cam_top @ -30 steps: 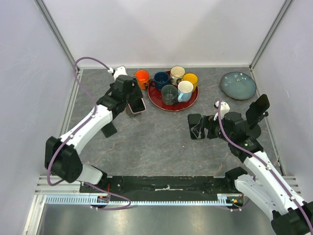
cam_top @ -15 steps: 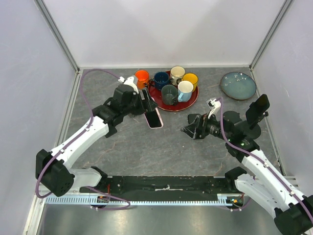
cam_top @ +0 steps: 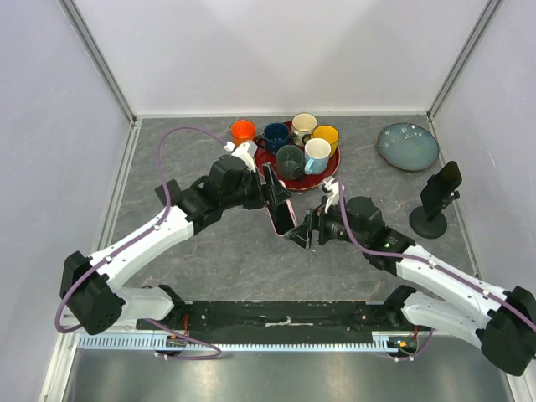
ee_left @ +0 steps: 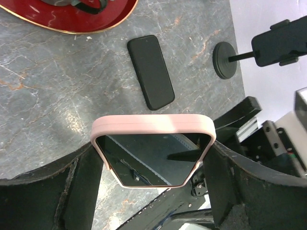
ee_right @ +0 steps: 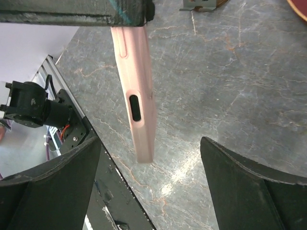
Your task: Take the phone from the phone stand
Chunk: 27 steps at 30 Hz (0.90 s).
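I saw my left tool (cam_top: 266,191) clamped across the sides of the pink-cased phone (ee_left: 153,127), holding it tilted above the table (cam_top: 209,251), well apart from the phone stand (cam_top: 431,203). My right tool (cam_top: 303,234) gaped wide and gripped nothing, just beside the phone's lower end. A black phone (ee_left: 150,72) lay flat on the table.

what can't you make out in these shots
- black phone: top view, covered by the right arm; shows only in left wrist view.
- phone stand cradle: small and dark from above, cut by the frame edge in left wrist view; whether it holds a phone is unclear.
- pink-cased phone: right wrist view, upper end hidden behind the left gripper's fingers.
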Motion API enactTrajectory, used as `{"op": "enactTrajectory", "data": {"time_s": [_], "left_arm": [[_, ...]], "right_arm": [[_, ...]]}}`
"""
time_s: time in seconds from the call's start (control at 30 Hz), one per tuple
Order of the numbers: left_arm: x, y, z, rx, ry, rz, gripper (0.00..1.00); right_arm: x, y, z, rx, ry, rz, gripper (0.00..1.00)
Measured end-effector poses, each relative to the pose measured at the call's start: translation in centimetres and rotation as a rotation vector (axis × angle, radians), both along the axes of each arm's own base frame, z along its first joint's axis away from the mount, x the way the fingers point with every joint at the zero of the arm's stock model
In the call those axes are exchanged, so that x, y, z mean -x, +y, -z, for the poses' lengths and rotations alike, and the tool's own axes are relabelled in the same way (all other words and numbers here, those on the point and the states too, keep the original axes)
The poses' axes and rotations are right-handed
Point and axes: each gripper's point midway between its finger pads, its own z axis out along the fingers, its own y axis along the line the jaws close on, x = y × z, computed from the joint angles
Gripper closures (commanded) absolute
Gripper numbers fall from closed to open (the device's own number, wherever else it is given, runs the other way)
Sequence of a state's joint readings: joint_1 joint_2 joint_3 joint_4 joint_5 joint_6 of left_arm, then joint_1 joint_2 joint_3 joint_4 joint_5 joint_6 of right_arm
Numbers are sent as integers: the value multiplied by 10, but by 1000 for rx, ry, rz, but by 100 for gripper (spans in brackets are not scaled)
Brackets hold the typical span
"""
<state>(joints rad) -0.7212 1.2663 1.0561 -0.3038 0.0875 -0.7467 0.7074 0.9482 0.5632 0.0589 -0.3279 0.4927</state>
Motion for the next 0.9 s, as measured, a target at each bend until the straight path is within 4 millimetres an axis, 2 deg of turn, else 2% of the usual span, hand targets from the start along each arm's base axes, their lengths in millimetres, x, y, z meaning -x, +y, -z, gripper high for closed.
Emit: {"op": "enactTrajectory", "data": {"time_s": [0.13, 0.3, 0.37, 0.53, 0.57, 0.63, 0.67, 0.7, 0.83, 0.9], "left_arm": [[3, -5, 1, 13, 1, 8, 73], [4, -6, 3, 12, 5, 7, 73], [4, -6, 3, 12, 4, 6, 73], [6, -5, 8, 6, 11, 7, 73], [6, -5, 8, 6, 13, 8, 73], [6, -5, 8, 6, 12, 8, 73], [6, -5, 8, 6, 13, 9, 73], [6, -6, 9, 5, 13, 10, 72], [6, -5, 9, 2, 13, 8, 56], [6, -4, 10, -2, 15, 7, 41]], "right_arm": [[5, 13, 13, 40, 0, -12, 22], [9, 23, 25, 81, -7, -20, 46], [9, 24, 26, 91, -18, -15, 55], [6, 26, 21, 98, -50, 1, 68], [6, 26, 20, 99, -55, 5, 75], [4, 25, 21, 105, -60, 16, 83], [3, 25, 22, 109, -62, 19, 92], [3, 24, 22, 112, -64, 21, 96], [2, 24, 24, 119, -63, 28, 100], [2, 24, 24, 120, -62, 28, 100]]}}
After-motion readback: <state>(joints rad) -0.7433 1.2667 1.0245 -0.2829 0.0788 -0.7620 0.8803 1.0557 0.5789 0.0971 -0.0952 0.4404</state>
